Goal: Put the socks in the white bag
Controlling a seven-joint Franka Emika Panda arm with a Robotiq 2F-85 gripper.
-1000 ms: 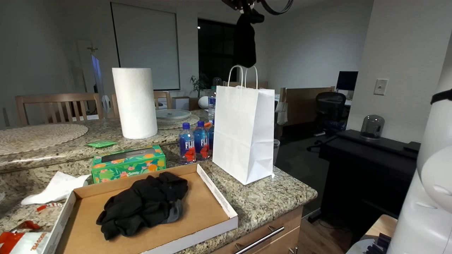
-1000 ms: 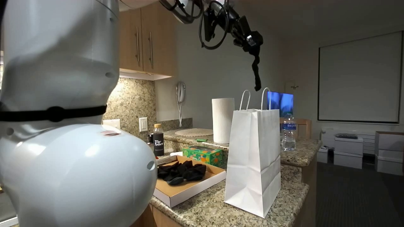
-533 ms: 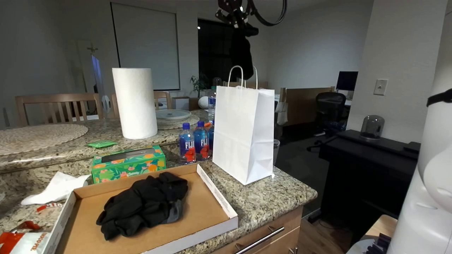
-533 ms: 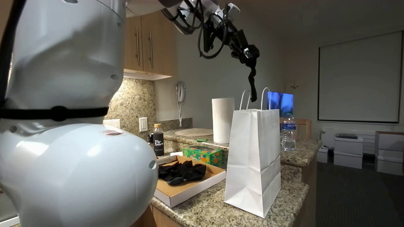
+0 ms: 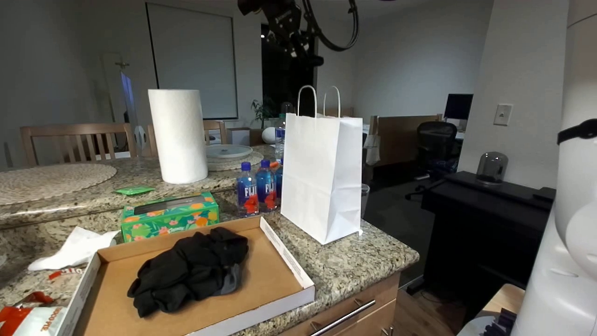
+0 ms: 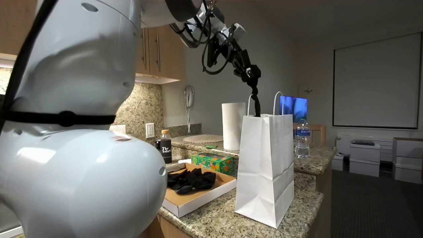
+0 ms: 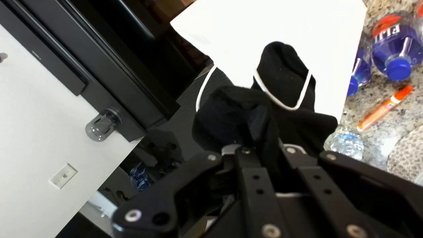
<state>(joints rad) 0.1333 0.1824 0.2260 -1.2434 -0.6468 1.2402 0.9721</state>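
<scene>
My gripper (image 6: 253, 73) is shut on a black sock (image 6: 257, 105) above the white bag (image 6: 256, 168). In that exterior view the sock hangs down by a bag handle, and its lower end drops out of sight at the bag's rim. From the wrist view, bunched sock fabric (image 7: 234, 115) fills the space ahead of the fingertips, and a white handle loop crosses in front of the hanging part. In an exterior view the gripper (image 5: 305, 58) and sock blend with a dark window. Other black socks (image 5: 189, 268) lie heaped in the cardboard tray.
The cardboard tray (image 5: 273, 277) sits beside the bag on the granite counter. Several water bottles (image 5: 246, 191) stand close behind the bag, with a green tissue box (image 5: 170, 217) and paper towel roll (image 5: 179, 135) farther over. The counter edge (image 5: 406, 259) runs near the bag.
The gripper has come down and leftward in both exterior views. The sock's lower end went from above the handles to the bag's rim, and one handle has shifted sideways.
</scene>
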